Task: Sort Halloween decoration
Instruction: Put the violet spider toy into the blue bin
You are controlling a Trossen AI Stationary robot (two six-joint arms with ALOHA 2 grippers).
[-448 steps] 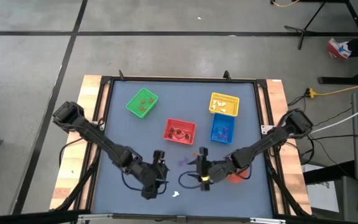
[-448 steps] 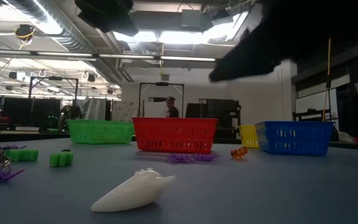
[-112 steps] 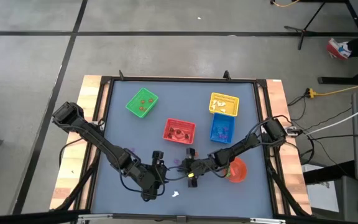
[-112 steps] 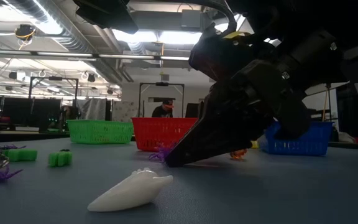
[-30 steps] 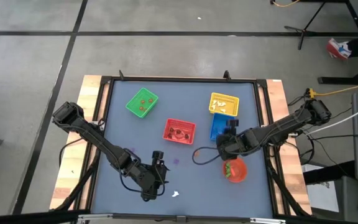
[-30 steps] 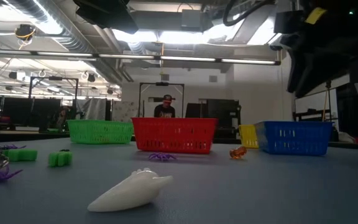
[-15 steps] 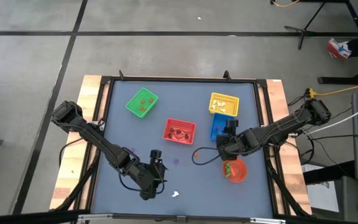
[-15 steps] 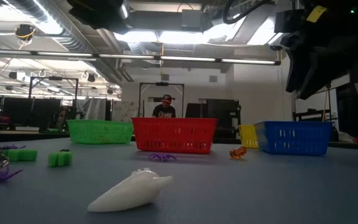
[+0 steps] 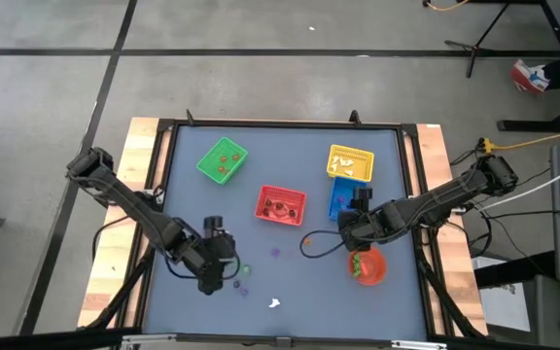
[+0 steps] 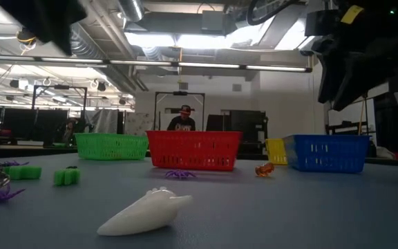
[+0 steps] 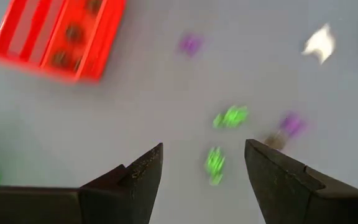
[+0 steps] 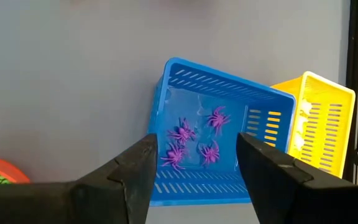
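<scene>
**Halloween decoration: bins partly filled, several trinkets loose on the bench**

Halloween decoration is split between the bins and the bench [image 9: 192,194]. In the high view the blue basket [image 9: 344,201] sits right of centre, and my right wrist view shows four purple spiders [image 12: 194,142] lying inside it. My right hand [image 9: 358,199] hangs over that basket with its fingers partly open and nothing between them. So I judge the purple lot well under way.

The green basket [image 9: 223,160] in the upper left holds a few dark-reddish bits, the red basket [image 9: 281,204] at centre holds dark pieces, and the yellow basket [image 9: 351,163] in the upper right holds pale ones. The red bowl [image 9: 367,265] at lower right has green bits in it.

What is left lies in the lower middle of the high view. There is a purple trinket [image 9: 274,252] below the red basket, an orange one [image 9: 305,239] near it, green bits [image 9: 244,269], another purple piece [image 9: 242,289] and a white cone-shaped piece [image 9: 274,302] near the bottom edge.

My left hand [image 9: 214,226] hovers left of that cluster, open and empty. In its wrist view the green trinkets [image 11: 224,140] show past my fingers. By my reckoning these loose pieces are the remaining work.
</scene>
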